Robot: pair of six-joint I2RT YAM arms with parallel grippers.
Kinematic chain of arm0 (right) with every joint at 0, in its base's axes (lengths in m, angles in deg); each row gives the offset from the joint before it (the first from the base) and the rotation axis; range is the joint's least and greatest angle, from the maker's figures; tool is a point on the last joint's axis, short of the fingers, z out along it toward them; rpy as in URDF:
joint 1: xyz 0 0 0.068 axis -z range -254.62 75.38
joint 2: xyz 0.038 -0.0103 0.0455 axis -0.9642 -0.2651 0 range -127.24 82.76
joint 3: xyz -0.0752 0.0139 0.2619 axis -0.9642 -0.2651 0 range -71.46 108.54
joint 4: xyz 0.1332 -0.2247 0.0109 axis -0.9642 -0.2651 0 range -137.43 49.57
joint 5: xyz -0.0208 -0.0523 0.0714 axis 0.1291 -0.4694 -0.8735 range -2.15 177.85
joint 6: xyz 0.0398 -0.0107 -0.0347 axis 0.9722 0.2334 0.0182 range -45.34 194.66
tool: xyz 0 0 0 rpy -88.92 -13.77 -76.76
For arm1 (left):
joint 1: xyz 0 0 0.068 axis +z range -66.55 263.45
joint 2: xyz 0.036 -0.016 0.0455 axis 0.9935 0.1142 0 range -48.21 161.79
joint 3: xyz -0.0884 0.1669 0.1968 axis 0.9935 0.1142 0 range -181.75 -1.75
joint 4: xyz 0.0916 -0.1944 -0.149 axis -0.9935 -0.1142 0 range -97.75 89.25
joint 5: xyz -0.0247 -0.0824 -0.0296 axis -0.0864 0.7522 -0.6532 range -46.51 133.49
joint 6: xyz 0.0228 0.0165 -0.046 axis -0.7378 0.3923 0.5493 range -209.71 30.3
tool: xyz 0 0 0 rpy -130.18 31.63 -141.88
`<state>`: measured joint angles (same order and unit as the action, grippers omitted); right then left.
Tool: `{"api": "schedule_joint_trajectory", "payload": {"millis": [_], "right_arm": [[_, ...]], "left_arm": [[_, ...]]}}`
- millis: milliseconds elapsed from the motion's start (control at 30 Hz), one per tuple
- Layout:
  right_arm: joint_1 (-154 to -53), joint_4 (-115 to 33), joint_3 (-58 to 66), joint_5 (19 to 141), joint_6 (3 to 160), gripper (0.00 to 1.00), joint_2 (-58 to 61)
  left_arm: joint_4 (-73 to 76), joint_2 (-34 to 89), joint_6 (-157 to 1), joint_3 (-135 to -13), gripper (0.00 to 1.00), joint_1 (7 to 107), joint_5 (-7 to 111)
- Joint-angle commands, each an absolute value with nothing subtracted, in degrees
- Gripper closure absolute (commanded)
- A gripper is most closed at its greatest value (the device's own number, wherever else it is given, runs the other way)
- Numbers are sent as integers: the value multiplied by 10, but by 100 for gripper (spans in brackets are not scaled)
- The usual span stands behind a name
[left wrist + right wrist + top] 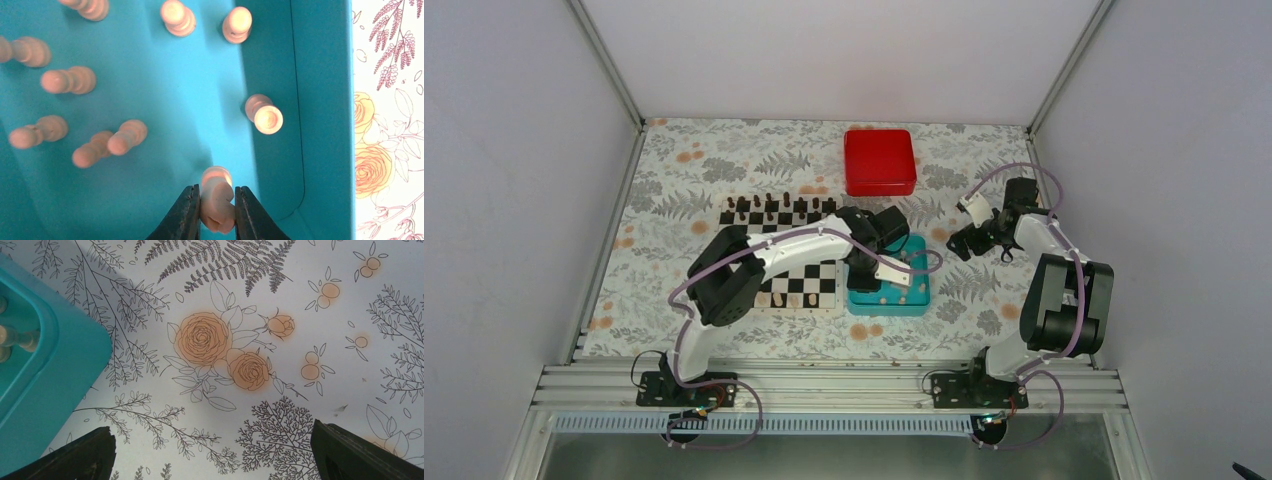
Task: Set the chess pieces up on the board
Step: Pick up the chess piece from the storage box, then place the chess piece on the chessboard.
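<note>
Currently, left gripper [217, 220] is gripping one pale chess piece [217, 192] at a narrow gap, its black fingers [186, 220] pressing the piece from both sides (which chessman it is cannot be told). Piece is showing as turned, rounded and matt cream, sitting near a corner of the teal tray [320, 100], smooth plastic with rounded corners. Other chess pieces [122, 140] are lying scattered across the tray floor, several on their sides. Right gripper [215, 462] is hanging wide apart over the floral tablecloth [310, 300], holding nothing, just beside the tray. Board [809, 282] is lying left of the tray, chequered black and white, the left arm crossing above it; dark chessmen [774, 207] are lining its far edge. Red box [880, 161] is sitting beyond.
</note>
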<state>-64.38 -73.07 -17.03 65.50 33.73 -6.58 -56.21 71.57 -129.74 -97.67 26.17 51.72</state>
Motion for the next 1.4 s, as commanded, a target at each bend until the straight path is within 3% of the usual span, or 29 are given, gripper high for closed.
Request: {"api": "schedule_joint_trajectory", "payload": {"millis": [0,400,967,1367], "right_arm": [[-638,-730,-175,648,329,0,-65],[-633,-732,-170,652,328,0,-66],[-632,-745,-153,657,329,0,-75],[-632,-744,-158,663,330,0,-79]], "left_arm": [[-576,682,-1301,-984,93,258,490],[-630,572,-1303,-995,93,326,407],[-565,273,-1340,-631,93,662,469],[-537,229,-1324,-503,92,691,543]]}}
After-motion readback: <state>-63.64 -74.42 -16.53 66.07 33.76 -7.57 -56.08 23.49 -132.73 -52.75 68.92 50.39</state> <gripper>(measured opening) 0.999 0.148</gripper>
